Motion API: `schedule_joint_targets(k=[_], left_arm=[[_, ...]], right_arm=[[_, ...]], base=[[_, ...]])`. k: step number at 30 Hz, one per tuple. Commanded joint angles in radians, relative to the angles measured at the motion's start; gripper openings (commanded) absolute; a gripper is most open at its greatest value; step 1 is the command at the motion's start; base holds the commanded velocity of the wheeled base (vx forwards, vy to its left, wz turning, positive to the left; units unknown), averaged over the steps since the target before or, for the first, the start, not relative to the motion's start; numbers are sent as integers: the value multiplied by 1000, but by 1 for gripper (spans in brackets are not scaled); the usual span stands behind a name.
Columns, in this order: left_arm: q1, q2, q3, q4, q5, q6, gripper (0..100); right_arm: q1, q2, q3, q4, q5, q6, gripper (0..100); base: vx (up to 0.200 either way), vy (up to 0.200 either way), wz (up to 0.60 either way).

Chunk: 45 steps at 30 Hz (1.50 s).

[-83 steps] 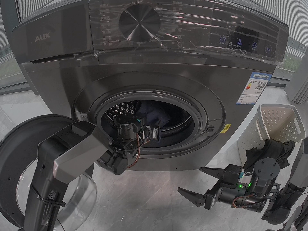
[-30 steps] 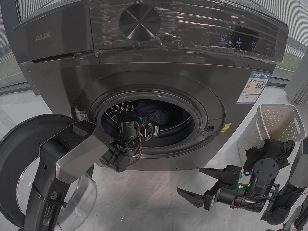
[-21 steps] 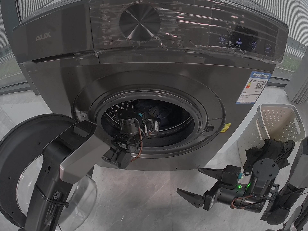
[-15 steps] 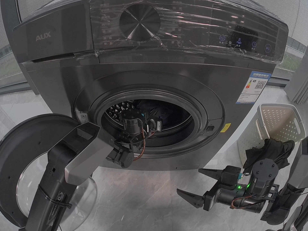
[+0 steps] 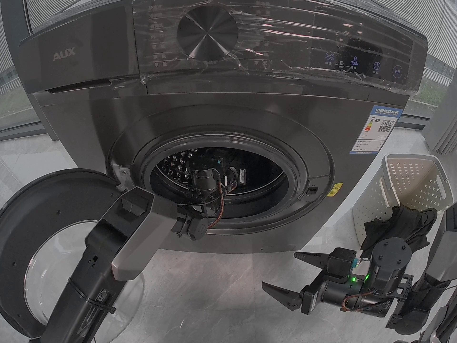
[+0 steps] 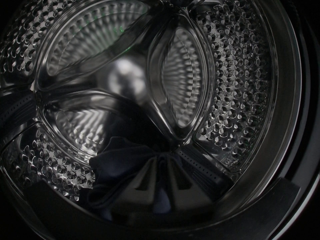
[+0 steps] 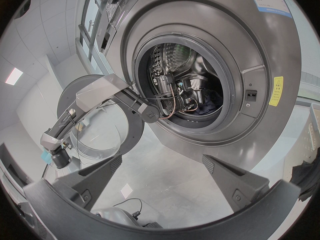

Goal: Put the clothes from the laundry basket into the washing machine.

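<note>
Clothes lie in two places. A crumpled dark blue garment [image 6: 116, 164] sits low in the dimpled steel drum [image 6: 233, 67] of the grey front-loading washing machine [image 5: 228, 110]. A black garment [image 5: 404, 222] hangs over the rim of the white perforated plastic laundry basket [image 5: 419, 177], to the right of the machine.

The left gripper [image 6: 161, 159] is narrow, and its tips seem pinched on a gathered fold of the dark blue garment. If it lets go carelessly, cloth could cling to a finger and be dragged out when the arm backs away. Dropped too near the opening, the fold could end up on the door seal [image 5: 266, 201] instead of in the drum. The looped wrist cable [image 5: 216, 213] hangs close to that seal and might catch on it. The black garment is only draped, so a nudge to the basket could tip it onto the floor [image 5: 214, 291].

The left arm rises from the lower left, past the open round door [image 5: 43, 215], with its wrist bent through the opening and the gripper pointing nearly level into the drum. The right arm sits low beside the basket, its forearm nearly level. The right gripper [image 5: 279, 270] is spread wide and empty above the floor.
</note>
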Motion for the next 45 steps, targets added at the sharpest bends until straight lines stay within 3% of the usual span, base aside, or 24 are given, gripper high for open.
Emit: schedule_joint_targets(k=[1,5,11,19,25,34,37,38,40,45], left_arm=[[-3,24,-12,1,1,-2,100],[-11,1,41,23,4,-5,100],[-8,-83,239,23,-11,-2,100],[-8,-134,273,-20,-11,-7,100],[-46,-287,534,-43,-72,-1,100],[-118,-444,851,-232,-77,-10,100],[-130,-481,900,-235,-74,-24,100],[-158,-540,974,-232,-72,-48,100],[-178,-593,1029,-234,-68,-64,100],[-209,-715,1186,-235,-43,-73,100]], right_arm=[[0,0,1,-1,1,0,100],[0,2,2,-1,1,0,100],[0,0,1,-1,1,0,100],[3,3,1,-1,1,0,100],[3,2,1,-1,1,0,100],[-1,-6,1,-1,-1,0,100],[-3,-9,2,-1,-1,0,100],[-9,-15,1,-1,-1,0,100],[-11,-18,4,-1,-2,-1,100],[-15,-38,-4,-1,-9,-1,100]], base=[[0,0,0],[0,0,0],[0,0,0],[0,0,0],[0,0,0],[0,0,0],[0,0,0],[0,0,0],[0,0,0],[0,0,0]])
